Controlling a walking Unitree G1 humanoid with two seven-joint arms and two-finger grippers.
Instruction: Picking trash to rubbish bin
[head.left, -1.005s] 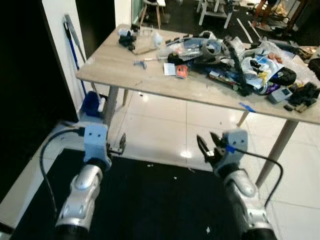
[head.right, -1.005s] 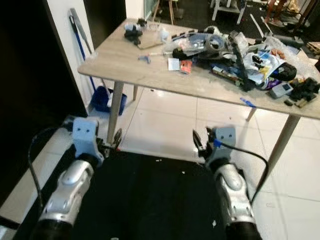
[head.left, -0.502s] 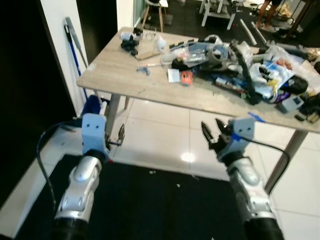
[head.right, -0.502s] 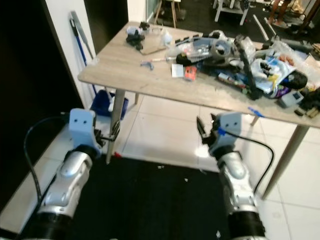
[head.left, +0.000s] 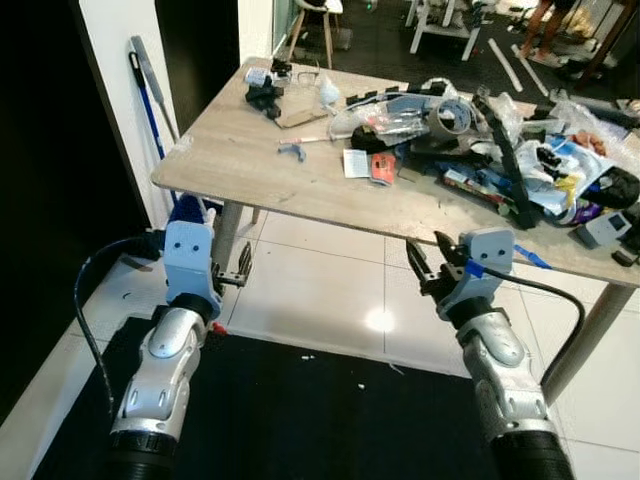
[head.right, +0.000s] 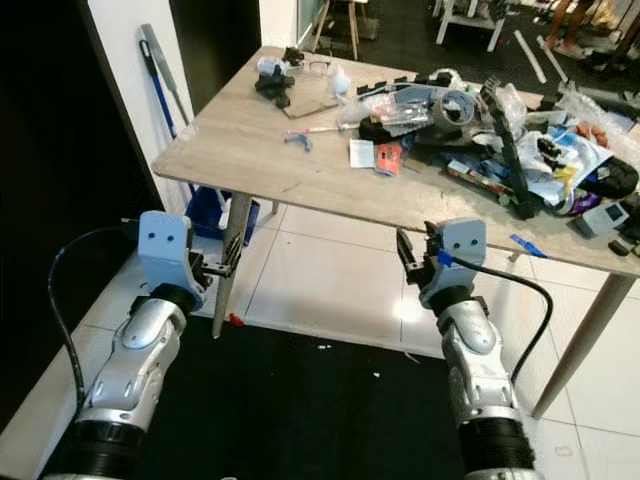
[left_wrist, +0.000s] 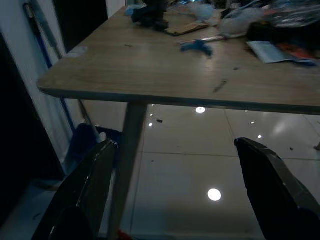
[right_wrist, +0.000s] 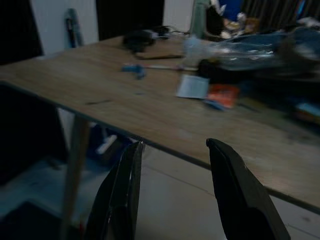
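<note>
1. Facing the cluttered wooden table (head.left: 250, 165), I had both arms raised in front of me, just short of its near edge, which I judged to be a ready posture for reaching over to the litter.
2. The left gripper (head.left: 238, 275) hung beside the table leg (head.right: 231, 262), fingers spread wide and empty in its wrist view.
3. The right gripper (head.left: 428, 272) sat in front of the table's front edge, fingers apart, holding nothing.
4. The trash was all on the tabletop: a white card (head.left: 354, 163) touching an orange packet (head.left: 382, 168), a small blue piece (head.left: 293, 151) nearer the left, and a heap of bags and wrappers (head.left: 540, 160) to the right.
5. I saw no rubbish bin; a blue dustpan (head.right: 208, 207) and broom handle (head.left: 145, 82) leaned by the wall.
6. No writing was legible on any packet.
</note>
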